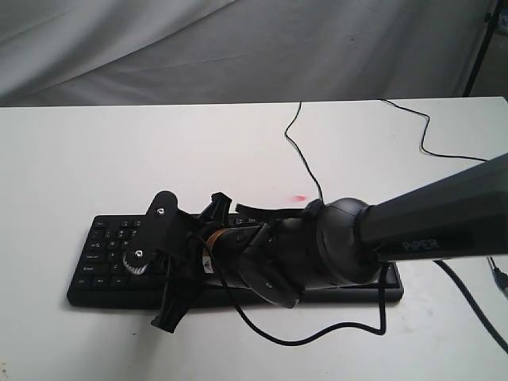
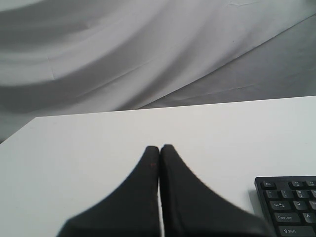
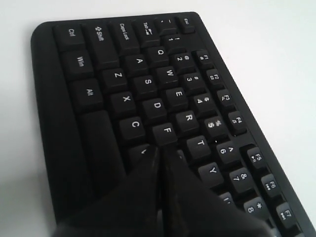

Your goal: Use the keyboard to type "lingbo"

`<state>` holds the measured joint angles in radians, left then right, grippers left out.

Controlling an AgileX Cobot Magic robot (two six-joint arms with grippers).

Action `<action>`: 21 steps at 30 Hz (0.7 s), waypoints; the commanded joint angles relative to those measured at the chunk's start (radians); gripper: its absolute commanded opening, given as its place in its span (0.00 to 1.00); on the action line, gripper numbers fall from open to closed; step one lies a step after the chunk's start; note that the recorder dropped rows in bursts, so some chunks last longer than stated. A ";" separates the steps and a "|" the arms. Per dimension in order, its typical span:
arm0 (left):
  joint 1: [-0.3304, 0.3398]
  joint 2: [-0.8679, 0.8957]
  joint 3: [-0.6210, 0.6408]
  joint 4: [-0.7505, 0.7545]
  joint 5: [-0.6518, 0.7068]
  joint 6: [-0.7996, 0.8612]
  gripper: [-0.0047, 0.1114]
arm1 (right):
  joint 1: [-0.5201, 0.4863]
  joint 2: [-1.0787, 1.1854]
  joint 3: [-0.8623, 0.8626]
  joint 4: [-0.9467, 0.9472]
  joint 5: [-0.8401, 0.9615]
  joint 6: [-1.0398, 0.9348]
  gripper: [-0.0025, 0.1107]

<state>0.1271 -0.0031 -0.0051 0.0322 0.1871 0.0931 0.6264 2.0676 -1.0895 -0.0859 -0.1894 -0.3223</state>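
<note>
The black keyboard [image 1: 107, 262] lies across the white table, its middle covered by my right arm [image 1: 429, 218], which reaches in from the right. In the right wrist view my right gripper [image 3: 159, 148] is shut and holds nothing. Its tips sit low over the keyboard [image 3: 148, 84] just below the F key [image 3: 167, 132], beside V, and cover the keys behind them. Whether they press a key cannot be told. My left gripper [image 2: 159, 146] is shut and empty above bare table, left of the keyboard's Esc corner [image 2: 289, 207]. That gripper is out of the exterior view.
The keyboard's thin black cable [image 1: 305, 159] runs toward the table's back edge. Another cable [image 1: 429, 135] crosses the back right. An arm cable [image 1: 317, 337] loops on the table in front of the keyboard. A grey cloth [image 1: 238, 48] hangs behind.
</note>
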 commanded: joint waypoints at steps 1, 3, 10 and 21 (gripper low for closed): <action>-0.004 0.003 0.005 -0.001 -0.004 -0.003 0.05 | -0.010 -0.001 -0.006 -0.007 -0.009 0.006 0.02; -0.004 0.003 0.005 -0.001 -0.004 -0.003 0.05 | -0.010 -0.001 -0.006 -0.007 -0.009 0.006 0.02; -0.004 0.003 0.005 -0.001 -0.004 -0.003 0.05 | -0.010 0.014 -0.006 -0.007 -0.015 0.006 0.02; -0.004 0.003 0.005 -0.001 -0.004 -0.003 0.05 | -0.014 0.054 -0.006 -0.007 -0.017 0.006 0.02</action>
<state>0.1271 -0.0031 -0.0051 0.0322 0.1871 0.0931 0.6182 2.1146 -1.0916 -0.0859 -0.2122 -0.3200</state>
